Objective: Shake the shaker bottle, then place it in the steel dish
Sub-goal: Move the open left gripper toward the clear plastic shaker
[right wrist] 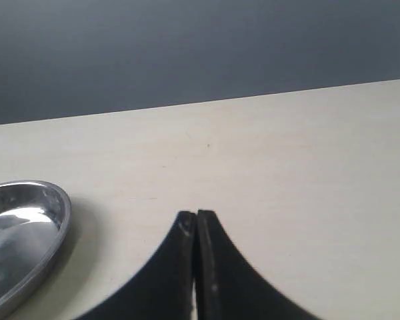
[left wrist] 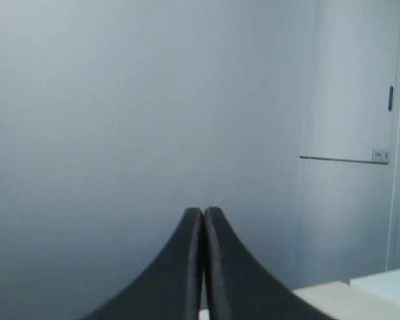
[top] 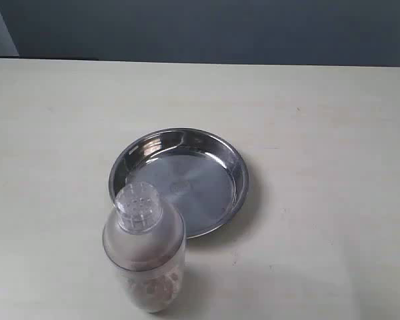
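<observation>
One counter (top: pixel 333 220), pale and wide, fills the exterior view. Its far edge runs straight across under a dark wall (top: pixel 207 30). No other edge and no corner is in shot here.

One dish (top: pixel 187 187), shiny steel, round and shallow, sits flat about midway across. It is well back from the far edge. Bare counter lies to its left and its right and between it and the far edge, with the widest stretch out to the right. The dish holds nothing.

One bottle (top: pixel 145 250), clear plastic, stands upright on the counter on the near side of the dish, a little to the left. It is outside the dish. Its domed shoulder covers the dish's near rim from this angle, so the two are right beside each other. Touching or not, I cannot tell. There are brownish specks and pale grains low inside. One small round cap (top: pixel 139 205) with holes sits on top.

Two grippers, both seen from the wrists. On the right gripper (right wrist: pixel 196 220) the black fingers are pressed together and hold nothing. It is over bare counter, with the dish's rim off to one side and the far edge beyond. On the left gripper (left wrist: pixel 203 220) the fingers are together too, and empty. They point at a plain pale wall, with a sliver of pale counter beside them.
</observation>
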You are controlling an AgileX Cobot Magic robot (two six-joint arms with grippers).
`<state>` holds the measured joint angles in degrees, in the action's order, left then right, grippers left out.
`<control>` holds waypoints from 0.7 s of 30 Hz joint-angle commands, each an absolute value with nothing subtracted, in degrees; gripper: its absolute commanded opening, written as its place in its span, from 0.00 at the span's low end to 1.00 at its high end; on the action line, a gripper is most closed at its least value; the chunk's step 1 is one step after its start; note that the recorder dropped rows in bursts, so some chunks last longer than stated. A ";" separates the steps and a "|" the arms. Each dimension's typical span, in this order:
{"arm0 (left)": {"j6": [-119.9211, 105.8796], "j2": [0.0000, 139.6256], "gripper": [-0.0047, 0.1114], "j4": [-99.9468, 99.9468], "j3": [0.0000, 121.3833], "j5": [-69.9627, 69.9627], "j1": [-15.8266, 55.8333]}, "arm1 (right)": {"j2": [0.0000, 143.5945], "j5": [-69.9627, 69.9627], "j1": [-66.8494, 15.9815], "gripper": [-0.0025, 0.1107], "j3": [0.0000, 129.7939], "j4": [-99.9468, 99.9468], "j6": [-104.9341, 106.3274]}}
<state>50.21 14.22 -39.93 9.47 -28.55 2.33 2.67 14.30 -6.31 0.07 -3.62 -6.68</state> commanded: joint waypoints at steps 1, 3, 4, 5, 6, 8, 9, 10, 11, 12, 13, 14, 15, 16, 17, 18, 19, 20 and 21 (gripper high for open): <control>51.43 25.07 0.06 -44.47 14.72 -32.89 2.43 | 2.96 13.59 -6.01 0.01 0.00 -3.54 -6.68; 50.40 29.63 0.10 -45.87 16.98 -36.59 2.43 | 2.96 13.59 -6.01 0.01 0.00 -3.54 -6.68; 50.29 31.78 0.13 -47.41 18.28 -37.93 2.43 | 2.96 13.59 -6.01 0.01 0.00 -3.54 -6.68; 50.29 33.66 0.16 -49.16 19.50 -38.79 2.43 | 2.96 13.59 -6.01 0.01 0.00 -3.54 -6.68; 50.29 35.00 0.18 -49.87 20.63 -39.21 2.43 | 2.96 13.59 -6.01 0.01 0.00 -3.54 -6.68; 50.84 37.82 0.24 -49.87 22.49 -40.44 2.43 | 2.96 13.59 -6.01 0.01 0.00 -3.54 -6.68; 51.49 38.77 0.27 -49.87 23.13 -41.01 2.43 | 2.96 13.59 -6.01 0.01 0.00 -3.54 -6.68; 52.63 39.99 0.32 -50.92 23.93 -42.00 2.43 | 2.96 13.59 -6.40 0.01 0.00 -3.54 -6.68; 52.89 40.76 0.35 -51.54 24.19 -42.80 2.43 | 2.96 13.59 -6.84 0.01 0.00 -3.54 -6.68; 53.01 41.47 0.38 -52.44 24.34 -43.83 2.43 | 2.96 13.59 -6.98 0.01 0.00 -3.54 -6.68; 52.88 42.28 0.40 -52.30 24.56 -43.68 2.43 | 2.96 13.59 -6.98 0.01 0.00 -3.54 -6.68; 52.88 42.69 0.44 -52.16 24.56 -43.91 2.43 | 2.96 13.59 -6.98 0.01 0.00 -3.54 -6.68; 52.88 42.98 0.48 -52.16 24.56 -44.83 2.43 | 2.96 13.59 -6.98 0.01 0.00 -3.54 -6.68; 52.88 43.49 0.55 -52.58 24.56 -46.65 2.43 | 2.96 13.59 -6.98 0.01 0.00 -3.54 -6.68; 52.88 44.05 0.61 -52.69 24.56 -48.12 2.43 | 2.96 13.59 -6.98 0.01 0.00 -3.54 -6.68; 52.88 44.36 0.68 -52.85 24.56 -49.60 2.43 | 2.96 13.59 -6.98 0.01 0.00 -3.54 -6.68; 53.72 45.07 0.78 -53.34 24.56 -51.38 2.43 | 2.96 13.59 -6.98 0.01 0.00 -3.54 -6.68; 54.93 45.55 0.85 -53.79 24.56 -52.32 2.43 | 2.96 13.59 -6.98 0.01 0.00 -3.54 -6.68; 56.56 46.11 0.91 -54.94 24.56 -53.28 2.43 | 2.96 13.59 -6.98 0.01 0.00 -3.54 -6.68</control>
<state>53.44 44.72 -53.09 24.15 -49.38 2.33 2.67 14.30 -6.92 0.07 -3.62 -6.68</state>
